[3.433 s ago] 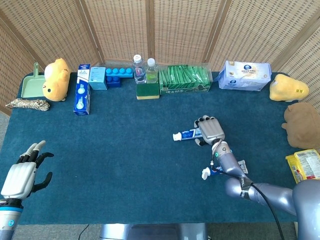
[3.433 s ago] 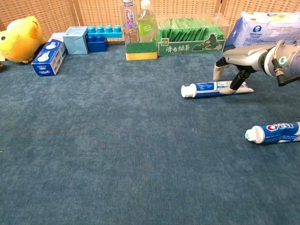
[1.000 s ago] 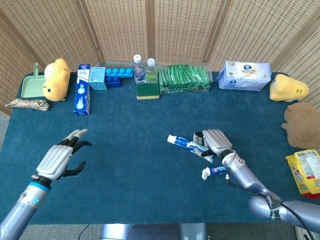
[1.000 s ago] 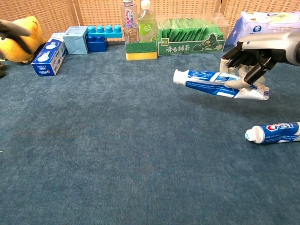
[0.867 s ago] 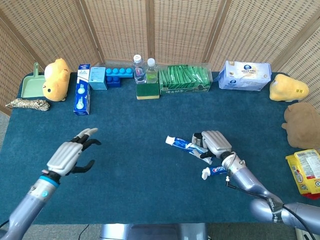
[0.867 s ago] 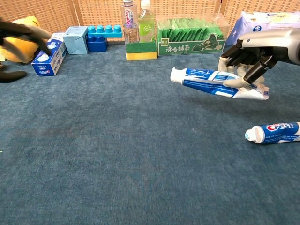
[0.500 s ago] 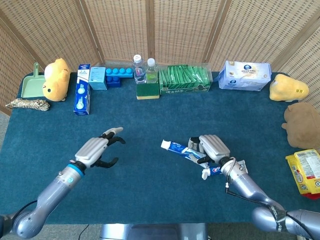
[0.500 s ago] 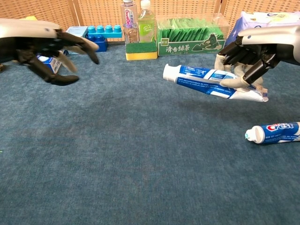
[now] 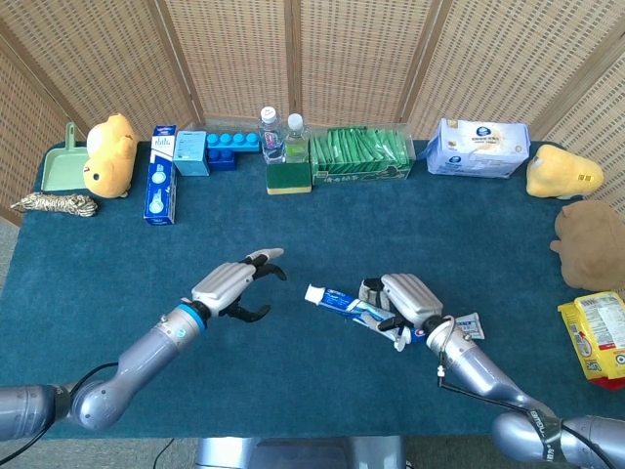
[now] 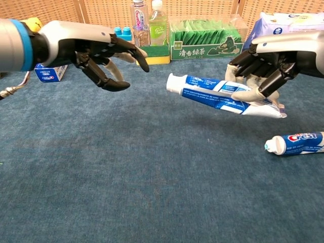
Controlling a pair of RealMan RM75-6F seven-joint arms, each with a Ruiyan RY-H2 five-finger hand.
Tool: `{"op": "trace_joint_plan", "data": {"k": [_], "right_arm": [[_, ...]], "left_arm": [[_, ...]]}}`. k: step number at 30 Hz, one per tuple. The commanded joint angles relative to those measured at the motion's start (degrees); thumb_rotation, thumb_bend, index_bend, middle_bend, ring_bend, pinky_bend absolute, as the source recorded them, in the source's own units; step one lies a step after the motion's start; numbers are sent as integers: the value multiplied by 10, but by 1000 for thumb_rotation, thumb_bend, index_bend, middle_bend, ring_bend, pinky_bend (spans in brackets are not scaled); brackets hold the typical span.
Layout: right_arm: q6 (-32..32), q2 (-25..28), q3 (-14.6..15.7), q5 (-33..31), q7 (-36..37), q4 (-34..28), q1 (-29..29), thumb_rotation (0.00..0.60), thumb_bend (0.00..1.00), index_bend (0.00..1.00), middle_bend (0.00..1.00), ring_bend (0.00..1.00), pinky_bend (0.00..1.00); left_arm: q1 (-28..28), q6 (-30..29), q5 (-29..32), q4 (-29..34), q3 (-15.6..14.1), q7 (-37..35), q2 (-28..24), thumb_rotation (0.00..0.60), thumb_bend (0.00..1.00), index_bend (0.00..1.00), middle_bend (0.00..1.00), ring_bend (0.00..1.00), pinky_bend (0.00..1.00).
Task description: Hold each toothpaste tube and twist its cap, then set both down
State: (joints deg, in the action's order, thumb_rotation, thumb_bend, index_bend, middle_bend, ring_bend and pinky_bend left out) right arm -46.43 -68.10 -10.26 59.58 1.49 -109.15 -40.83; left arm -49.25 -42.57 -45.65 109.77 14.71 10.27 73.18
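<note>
The left hand (image 10: 104, 58) hovers with fingers spread, facing the right hand (image 10: 263, 68), whose fingers are curled.

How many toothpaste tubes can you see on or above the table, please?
2. One tube is held above the cloth by the right hand; the Crest tube lies on the cloth at the robot's right, partly hidden in the head view.

The desk (image 10: 101, 177) wears a matt, napped blue cloth. The toothpaste tube (image 10: 223, 96) held in the right hand (image 10: 263, 68) is glossy printed plastic, like the second tube (image 10: 296, 143) lying below that hand. Both hands, the left hand (image 10: 96, 53) included, have smooth silver-grey shells and dark matt fingers.
</note>
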Motion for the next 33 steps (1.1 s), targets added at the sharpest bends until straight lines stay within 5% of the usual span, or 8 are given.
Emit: {"op": "trace_joint_plan", "data": {"k": [1, 33], "right_arm": [[3, 3, 0, 2, 5, -4, 0, 600, 558, 905, 724, 674, 731], [15, 13, 5, 17, 36, -21, 1, 600, 557, 905, 724, 674, 731]], "left_arm": [[-13, 1, 7, -8, -2, 4, 9, 600, 368, 260, 44, 0, 223], [-74, -39, -8, -45, -28, 11, 91, 600, 368, 283, 45, 0, 219]]}}
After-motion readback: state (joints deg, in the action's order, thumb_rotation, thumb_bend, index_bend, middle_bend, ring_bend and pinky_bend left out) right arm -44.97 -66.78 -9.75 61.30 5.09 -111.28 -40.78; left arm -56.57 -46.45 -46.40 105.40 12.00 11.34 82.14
